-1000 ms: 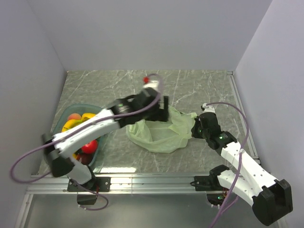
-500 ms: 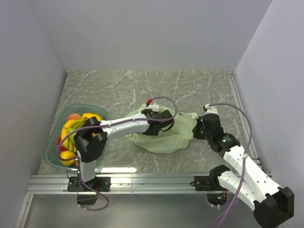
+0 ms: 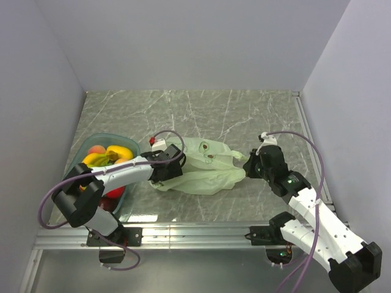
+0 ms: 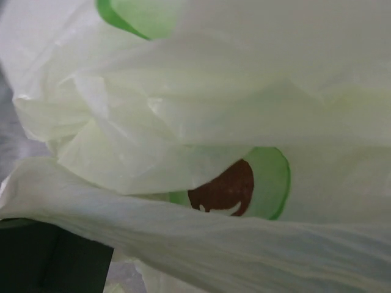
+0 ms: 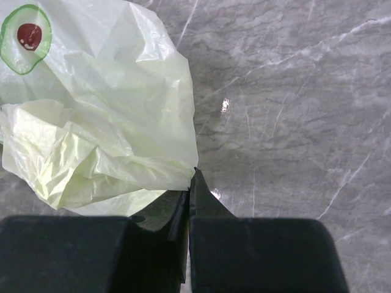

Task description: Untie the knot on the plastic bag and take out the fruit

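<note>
- Lying crumpled and fairly flat in the middle of the table: one plastic bag, pale green, translucent.
- Two round green logos with red-brown centres on the bag's top face.
- Two grippers, one at each end of the bag.
- Right gripper: fingers pressed together, pinching the bag's right corner up above the table.
- Left gripper: at the bag's left edge, buried in plastic. Its wrist view is all bag folds plus a dark finger bit bottom left. Open, not clamped.
- One teal tray at far left, left arm crossing over it.
- Fruit piled in the tray, yellow and red pieces. Exact count can't tell.
</note>
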Robot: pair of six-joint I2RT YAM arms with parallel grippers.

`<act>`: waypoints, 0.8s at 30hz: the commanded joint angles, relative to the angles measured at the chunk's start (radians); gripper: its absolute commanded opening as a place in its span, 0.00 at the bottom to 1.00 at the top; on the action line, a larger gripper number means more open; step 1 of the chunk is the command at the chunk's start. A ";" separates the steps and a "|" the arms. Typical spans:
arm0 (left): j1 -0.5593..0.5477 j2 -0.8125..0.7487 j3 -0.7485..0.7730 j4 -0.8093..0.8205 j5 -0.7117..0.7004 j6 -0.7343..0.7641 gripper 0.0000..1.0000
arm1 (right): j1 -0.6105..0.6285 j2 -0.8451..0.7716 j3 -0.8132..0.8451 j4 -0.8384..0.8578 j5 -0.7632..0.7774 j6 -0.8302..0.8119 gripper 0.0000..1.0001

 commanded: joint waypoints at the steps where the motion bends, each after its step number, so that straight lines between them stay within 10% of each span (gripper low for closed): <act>1: 0.007 -0.017 -0.063 0.191 0.129 0.058 0.82 | 0.006 -0.008 0.014 0.005 0.014 0.001 0.00; 11: -0.014 -0.115 -0.129 0.538 0.490 0.275 0.85 | 0.007 0.002 -0.013 0.034 -0.024 0.012 0.00; 13: -0.025 -0.158 -0.091 0.450 0.456 0.287 0.99 | 0.007 0.002 -0.010 0.025 -0.010 0.007 0.00; 24: -0.169 -0.224 0.164 0.056 0.162 0.272 0.92 | 0.007 0.010 0.003 0.022 0.016 0.000 0.00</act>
